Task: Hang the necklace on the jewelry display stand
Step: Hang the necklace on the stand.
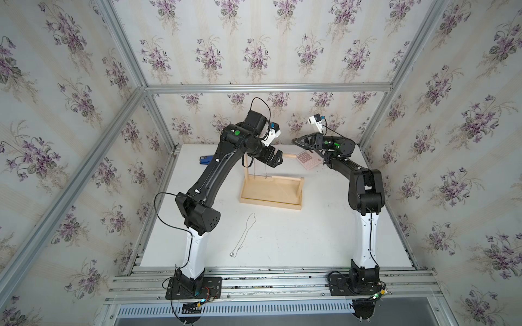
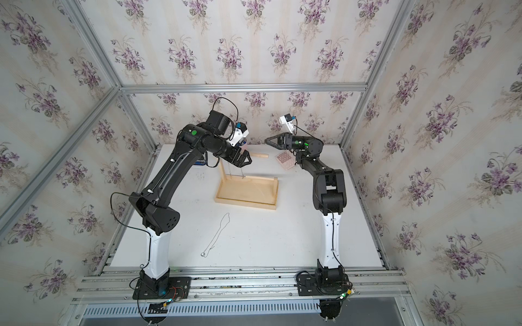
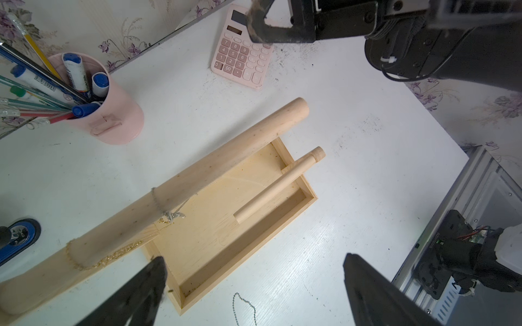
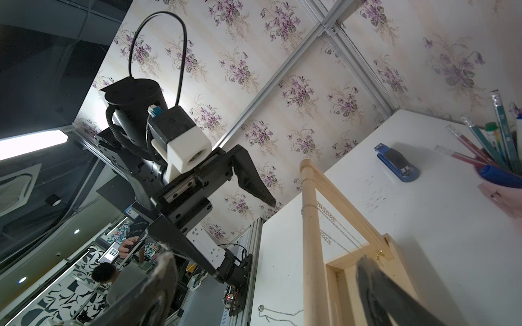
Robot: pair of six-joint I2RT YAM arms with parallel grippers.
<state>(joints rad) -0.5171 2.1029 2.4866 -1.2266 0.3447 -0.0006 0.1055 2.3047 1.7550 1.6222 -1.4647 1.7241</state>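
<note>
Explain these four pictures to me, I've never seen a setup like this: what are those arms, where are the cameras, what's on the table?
Two black-and-white robot arms are bolted to a rail beside a white table. Two pictures look down from a camera pair overhead; the other two come from a camera on each arm's wrist. Each arm ends in a two-fingered claw: the left gripper and the right gripper are open and empty, raised above the table's far side. There stands a light wooden jewelry display stand, with a silver chain and a gold chain draped over its crossbar. A thin silver necklace lies flat nearer the arm bases. At the back sit a pink calculator, a pink cup of pens and a blue stapler.
</note>
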